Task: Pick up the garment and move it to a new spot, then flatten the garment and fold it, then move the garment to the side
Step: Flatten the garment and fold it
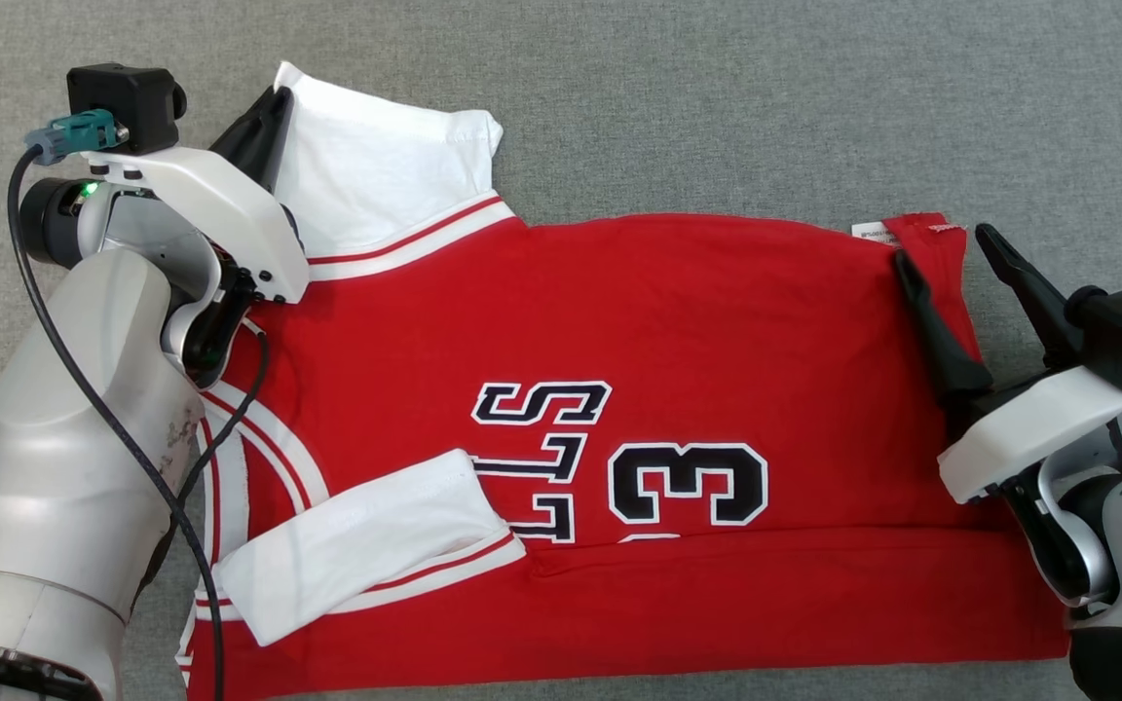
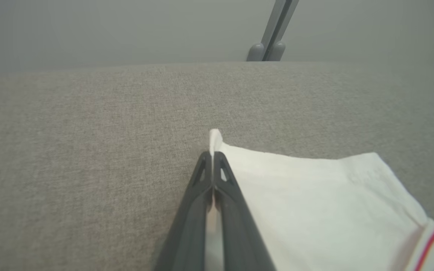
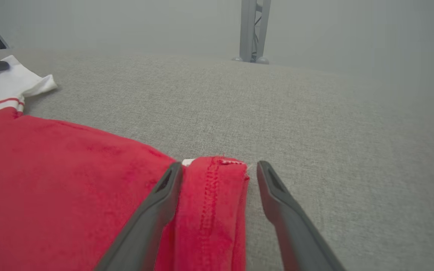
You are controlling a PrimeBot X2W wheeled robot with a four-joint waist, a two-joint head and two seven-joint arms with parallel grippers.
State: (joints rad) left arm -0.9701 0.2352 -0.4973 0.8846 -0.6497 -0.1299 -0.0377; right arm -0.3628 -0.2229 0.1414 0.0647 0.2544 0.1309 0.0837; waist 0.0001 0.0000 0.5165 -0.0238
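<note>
Left gripper (image 2: 212, 155): jaws clamped on sleeve (image 2: 315, 199) corner.
Right gripper (image 3: 220, 165): jaws wide apart, astride hem (image 3: 211, 195).
Jersey (image 1: 668, 321): long axis left-right (neck (image 1: 288, 462) toward robot's left).

Red jersey (image 1: 697, 312) with white sleeves, black-and-white lettering, flat and partly folded on grey fabric surface (image 1: 717, 97).

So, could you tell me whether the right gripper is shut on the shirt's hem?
No, the right gripper is open, with one finger on each side of the red hem.
</note>
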